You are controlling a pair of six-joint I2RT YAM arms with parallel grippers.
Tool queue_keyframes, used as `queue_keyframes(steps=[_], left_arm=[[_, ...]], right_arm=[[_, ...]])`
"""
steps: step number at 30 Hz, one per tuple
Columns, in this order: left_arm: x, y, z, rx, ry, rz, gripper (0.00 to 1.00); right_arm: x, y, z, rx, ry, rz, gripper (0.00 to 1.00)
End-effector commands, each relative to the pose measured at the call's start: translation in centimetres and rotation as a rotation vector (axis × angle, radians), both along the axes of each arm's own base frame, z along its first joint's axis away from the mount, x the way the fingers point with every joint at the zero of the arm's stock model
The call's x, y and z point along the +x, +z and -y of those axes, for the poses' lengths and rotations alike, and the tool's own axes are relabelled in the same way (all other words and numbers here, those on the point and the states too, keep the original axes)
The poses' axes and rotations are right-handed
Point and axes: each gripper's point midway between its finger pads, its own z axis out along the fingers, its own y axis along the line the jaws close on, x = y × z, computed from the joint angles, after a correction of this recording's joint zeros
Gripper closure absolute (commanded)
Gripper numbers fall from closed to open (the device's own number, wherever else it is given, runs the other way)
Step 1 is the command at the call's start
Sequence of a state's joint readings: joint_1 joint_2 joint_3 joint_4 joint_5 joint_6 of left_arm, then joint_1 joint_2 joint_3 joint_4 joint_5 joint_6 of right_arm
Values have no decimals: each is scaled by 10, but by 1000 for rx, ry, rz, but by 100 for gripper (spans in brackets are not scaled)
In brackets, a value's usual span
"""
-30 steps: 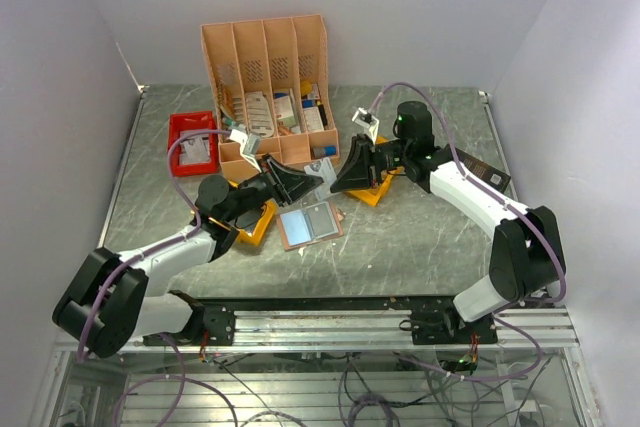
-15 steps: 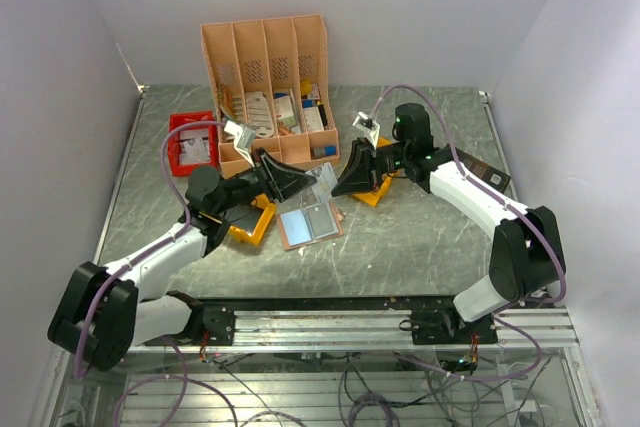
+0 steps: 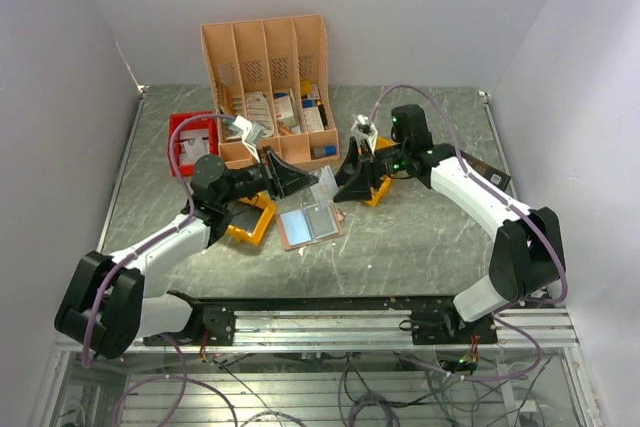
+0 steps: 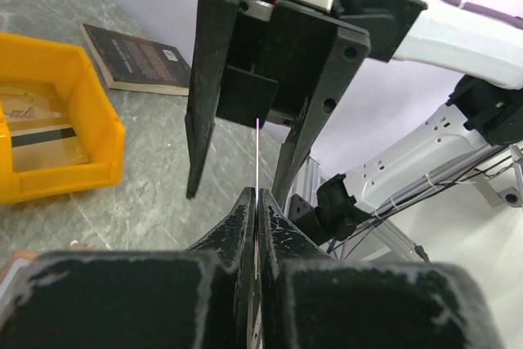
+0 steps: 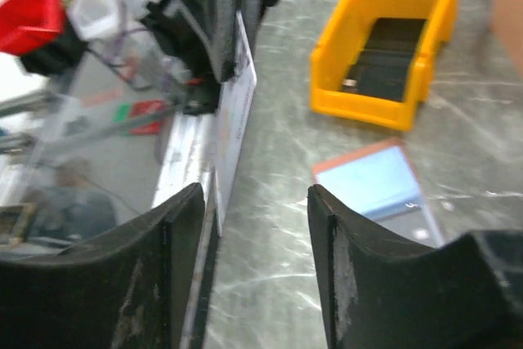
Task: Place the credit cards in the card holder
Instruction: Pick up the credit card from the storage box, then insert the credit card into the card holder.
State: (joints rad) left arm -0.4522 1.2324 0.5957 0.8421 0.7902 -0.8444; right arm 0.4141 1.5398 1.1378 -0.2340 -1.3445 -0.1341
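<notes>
Leaflets [image 3: 262,112] in peach organiser [image 3: 265,39]; credit card [image 5: 234,112] in left jaws; card holder [image 3: 310,222] open

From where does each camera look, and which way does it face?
Top external: above, behind the bases, looking down on the table; shows both arms, left gripper facing right gripper.
Right wrist: on the right arm, looking between its open jaws at the left gripper, shut on a credit card; the card holder lies open on the table.
Left wrist: on the left arm, looking past its shut jaws at the open right gripper.
Shared: both wrist views show the credit card.
</notes>
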Motion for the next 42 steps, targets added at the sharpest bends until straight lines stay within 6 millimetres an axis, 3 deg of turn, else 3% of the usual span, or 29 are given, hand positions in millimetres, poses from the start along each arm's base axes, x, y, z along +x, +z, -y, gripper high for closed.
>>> queue_keyframes(steps=[1,6,14,20,24,29,37,42], left_arm=[[0,-15,-9,41,18,6,93],[2,-46,-17,29,76,-90,93],[13,-81,-34,50,242,-181,93],[19,-103,-39,33,302,-241,93],[23,-112,-41,41,329,-265,93],[27,-125,-43,81,350,-294,93],[31,-143,-44,114,367,-354,93],[33,-157,-48,144,398,-404,93]], right_arm=[[22,-23,13,-145,-73,227,43],[45,-44,42,-252,-113,429,40],[43,-97,60,-328,-27,617,41],[40,-123,52,-384,82,721,41],[48,-126,45,-387,99,741,42],[47,-128,41,-379,100,729,45],[50,-151,45,-429,66,663,46],[37,-164,31,-425,122,642,46]])
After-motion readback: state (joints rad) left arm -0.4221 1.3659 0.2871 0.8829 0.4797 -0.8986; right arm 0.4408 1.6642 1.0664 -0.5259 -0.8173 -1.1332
